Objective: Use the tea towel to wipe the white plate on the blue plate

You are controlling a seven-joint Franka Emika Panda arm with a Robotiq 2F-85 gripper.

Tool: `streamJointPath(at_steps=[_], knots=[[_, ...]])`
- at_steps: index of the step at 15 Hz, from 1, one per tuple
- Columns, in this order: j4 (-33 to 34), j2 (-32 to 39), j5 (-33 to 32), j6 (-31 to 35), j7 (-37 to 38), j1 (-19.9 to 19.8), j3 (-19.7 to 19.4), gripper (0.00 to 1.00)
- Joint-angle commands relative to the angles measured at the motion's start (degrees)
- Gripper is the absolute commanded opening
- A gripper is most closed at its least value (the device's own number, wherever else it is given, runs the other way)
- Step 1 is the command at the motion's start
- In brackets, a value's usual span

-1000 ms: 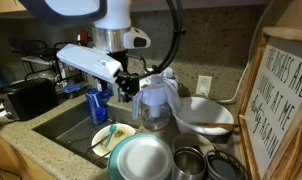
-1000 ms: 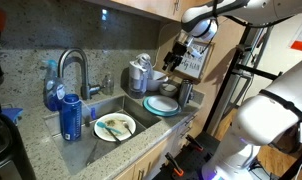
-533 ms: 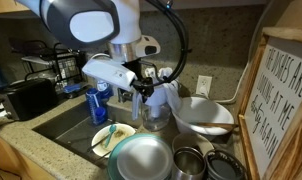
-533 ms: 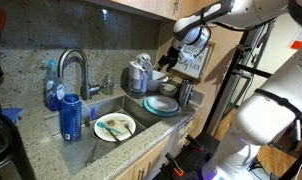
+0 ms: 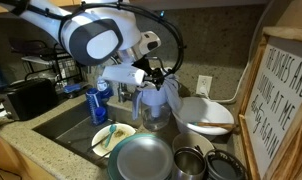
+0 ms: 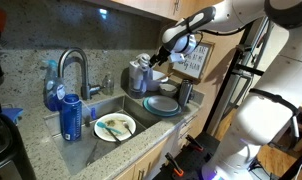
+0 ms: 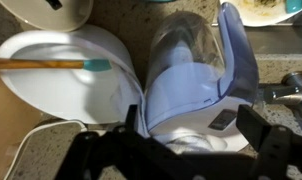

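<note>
Jaws spread over tea towel (image 7: 191, 95) (atop jar (image 7: 181, 38)).

The clear jug (image 5: 155, 108) stands straight under the gripper (image 5: 157, 76). In the wrist view the jaws are spread to either side of it, so the way down is blocked there. The white bowl (image 5: 205, 116) crowds close on the jug's right, and the framed sign (image 5: 287, 100) walls off the far right. To the left, a blue bottle (image 5: 98, 101) stands at the sink (image 5: 61, 120) edge. Nearer, the stack of plates (image 5: 141, 158) lies open from above, hemmed on its right by metal cups (image 5: 189, 162). Over the sink only the faucet (image 6: 75, 68) intrudes.
</note>
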Motion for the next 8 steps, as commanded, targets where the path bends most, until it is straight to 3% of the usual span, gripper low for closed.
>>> streamJointPath(at_steps=[1, 4, 8], knots=[[1.65, 4.64, -3.01, 9.92, 3.23, -1.01, 0.69, 1.0], [3.13, 8.47, -1.5, 16.02, 2.4, -0.38, 0.26, 1.0], [7.82, 12.93, 0.19, 18.19, 1.19, 0.02, 1.01, 1.0]])
